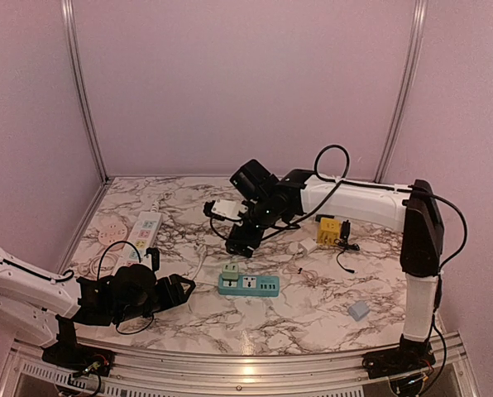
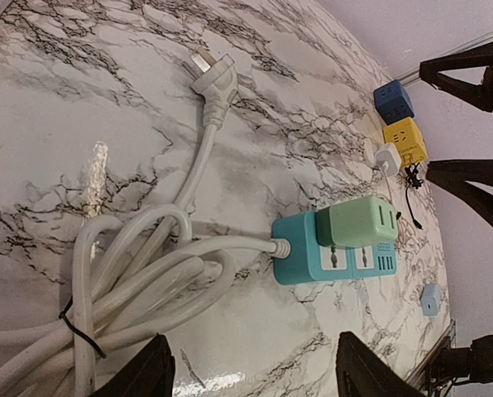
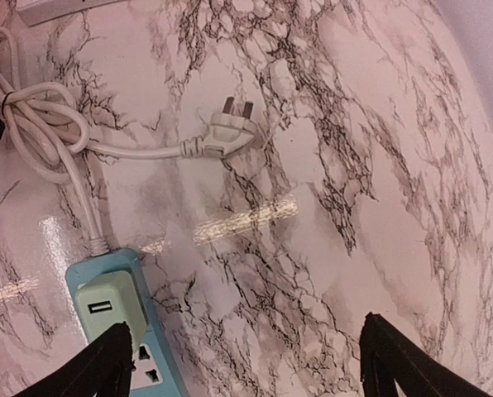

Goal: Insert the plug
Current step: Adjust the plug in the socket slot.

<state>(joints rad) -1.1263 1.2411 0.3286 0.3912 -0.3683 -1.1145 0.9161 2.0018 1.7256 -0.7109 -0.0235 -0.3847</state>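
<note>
A white three-pin plug [image 3: 230, 131] lies flat on the marble table, its cable running to a tied coil [image 3: 40, 124]. It also shows in the left wrist view [image 2: 216, 78]. The teal power strip [image 1: 248, 284] lies mid-table with a green adapter [image 1: 232, 270] plugged into its left end. My right gripper [image 1: 238, 244] hovers open and empty above the table between plug and strip, jaws wide [image 3: 251, 372]. My left gripper [image 1: 180, 285] is open and empty, low, just left of the strip, by the cable coil [image 2: 122, 281].
A white power strip [image 1: 147, 231] and a pink round object [image 1: 110, 231] lie at the left. A yellow cube socket [image 1: 329, 230], a white adapter [image 1: 306, 246] and black wires lie right of centre. A small pale blue block [image 1: 359, 310] is near the right arm.
</note>
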